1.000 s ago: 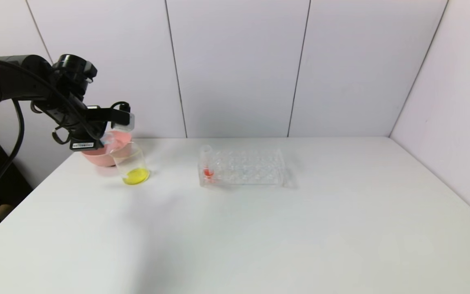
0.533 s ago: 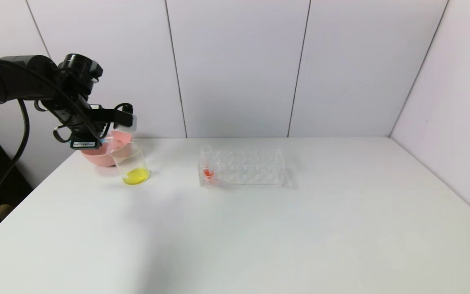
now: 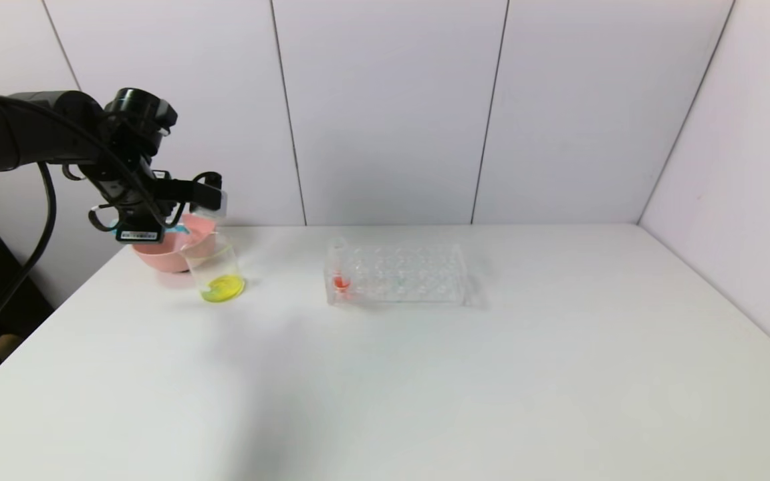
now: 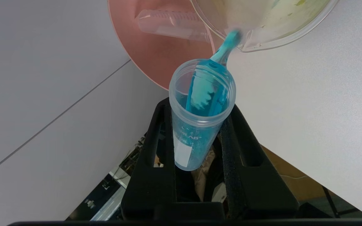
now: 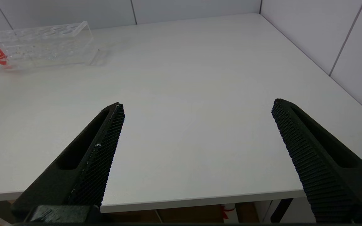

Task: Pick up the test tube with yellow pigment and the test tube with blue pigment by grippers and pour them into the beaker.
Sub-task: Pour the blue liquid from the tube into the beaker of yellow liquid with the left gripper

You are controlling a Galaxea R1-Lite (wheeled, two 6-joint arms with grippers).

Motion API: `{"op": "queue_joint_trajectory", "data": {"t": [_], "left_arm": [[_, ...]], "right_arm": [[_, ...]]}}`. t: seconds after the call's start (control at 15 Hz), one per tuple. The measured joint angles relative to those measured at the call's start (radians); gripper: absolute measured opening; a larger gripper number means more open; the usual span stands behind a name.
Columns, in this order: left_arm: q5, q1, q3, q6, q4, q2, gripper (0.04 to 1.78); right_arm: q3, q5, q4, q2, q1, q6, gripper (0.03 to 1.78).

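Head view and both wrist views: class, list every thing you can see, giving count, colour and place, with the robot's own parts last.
table: one, white, fills the foreground.
beaker: one, clear, yellow liquid streaked blue, table's left.
pink bowl: one, behind the beaker, an empty clear tube inside.
test tube with blue pigment: one, tipped, pouring into the beaker.
tube rack: one, clear, table centre.
red tube: one, rack's left end.
left gripper: black, shut on the blue tube above the beaker.
right gripper: black, open, over the table's near edge.

Black left pincer (image 4: pixel 196 125), blue pigment in clear test tube (image 4: pixel 204 94), yellow and green in clear beaker (image 3: pixel 222 287), pink bowl (image 3: pixel 161 257), red in clear rack (image 3: pixel 395 274), white desk (image 3: pixel 425 387).
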Motion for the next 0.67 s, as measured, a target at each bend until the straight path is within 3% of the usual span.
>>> {"op": "queue_joint_trajectory", "data": {"t": [0.67], "left_arm": [[0.031, -0.012, 0.000, 0.023, 0.000, 0.000, 0.44]], "right_arm": [[0.000, 0.000, 0.000, 0.000, 0.000, 0.000, 1.71]]}}
